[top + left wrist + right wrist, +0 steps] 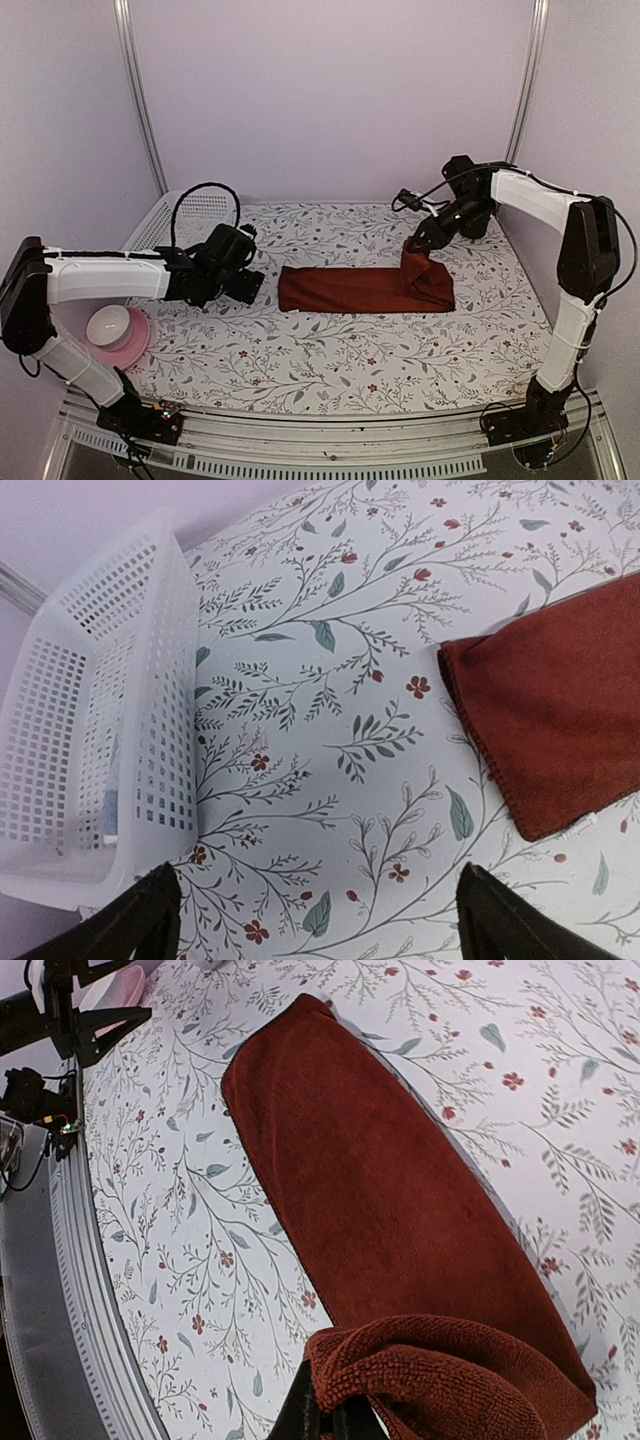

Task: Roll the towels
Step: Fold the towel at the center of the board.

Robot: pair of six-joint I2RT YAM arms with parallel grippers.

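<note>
A dark red towel (365,288) lies as a long folded strip across the middle of the flowered table. My right gripper (420,243) is shut on its right end, and that end is lifted and curled over the strip. In the right wrist view the towel (380,1190) stretches away from the right gripper (335,1415), with a bunched fold pinched between the jaws. My left gripper (250,285) hovers open just left of the towel's left end. From the left wrist, the towel (560,710) shows at the right, apart from the left gripper (320,925), whose jaws hold nothing.
A white perforated basket (190,215) stands at the back left, close to the left arm; its wall (100,710) fills the left of the left wrist view. A white bowl on a pink plate (115,330) sits at the front left. A metal rail (330,440) runs along the near edge.
</note>
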